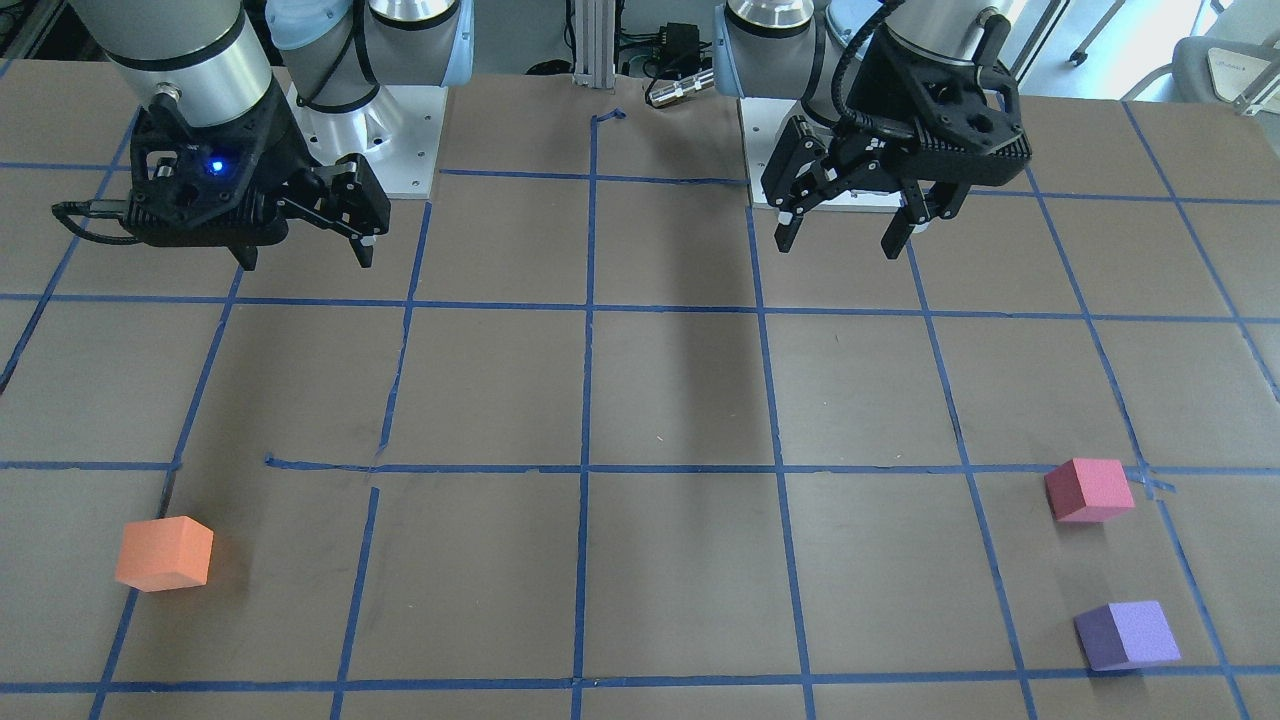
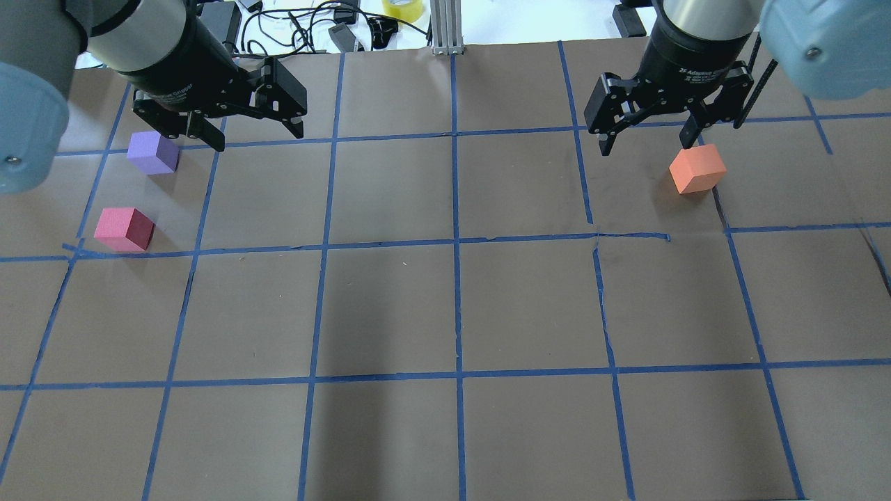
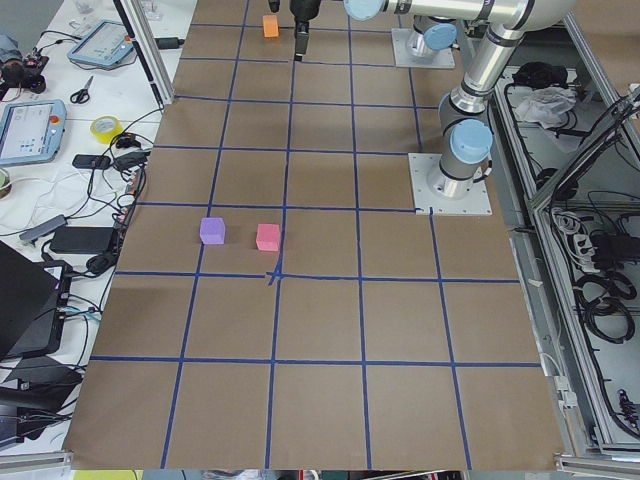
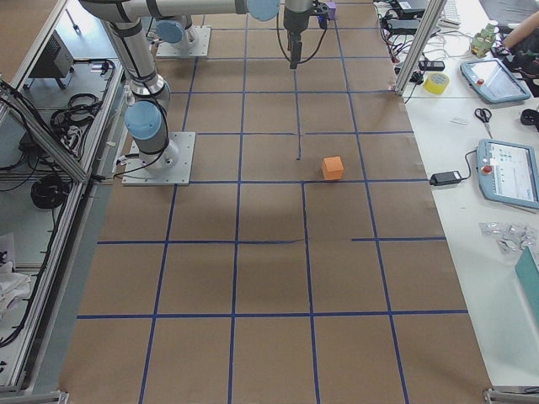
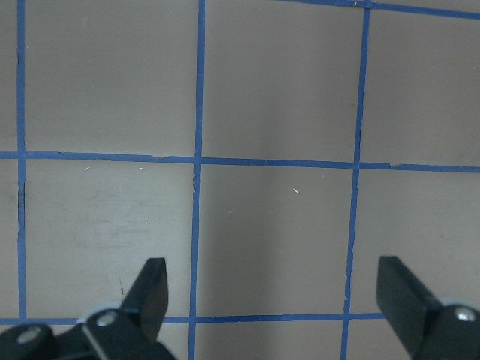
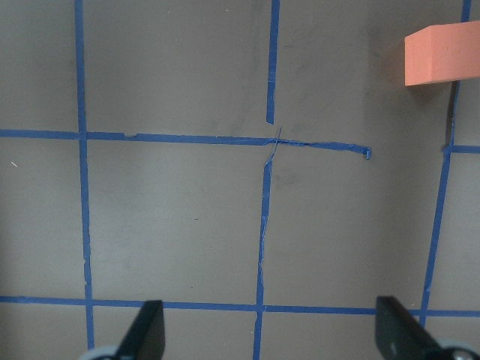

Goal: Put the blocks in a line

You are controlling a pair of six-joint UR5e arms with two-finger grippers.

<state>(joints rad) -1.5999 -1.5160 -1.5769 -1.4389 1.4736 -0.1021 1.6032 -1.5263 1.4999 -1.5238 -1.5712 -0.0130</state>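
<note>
The orange block (image 1: pixel 163 553) (image 2: pixel 697 169) lies on the table's right side, and a corner of it shows in the right wrist view (image 6: pixel 442 54). The pinkish-red block (image 1: pixel 1088 490) (image 2: pixel 124 229) and the purple block (image 1: pixel 1127 635) (image 2: pixel 153 152) lie close together on the left side, the purple one farther from the robot. My left gripper (image 2: pixel 257 137) (image 1: pixel 840 242) (image 5: pixel 274 300) is open and empty above the table, apart from the purple block. My right gripper (image 2: pixel 647 145) (image 1: pixel 305 258) (image 6: pixel 271 330) is open and empty, above the table, apart from the orange block.
The brown table (image 2: pixel 452 313) carries a blue tape grid. Both arm bases (image 1: pixel 400 130) stand at the robot's edge. An aluminium post (image 2: pixel 445 28) and cables stand at the far edge. A side bench with tablets and a tape roll (image 3: pixel 105 127) runs along that edge.
</note>
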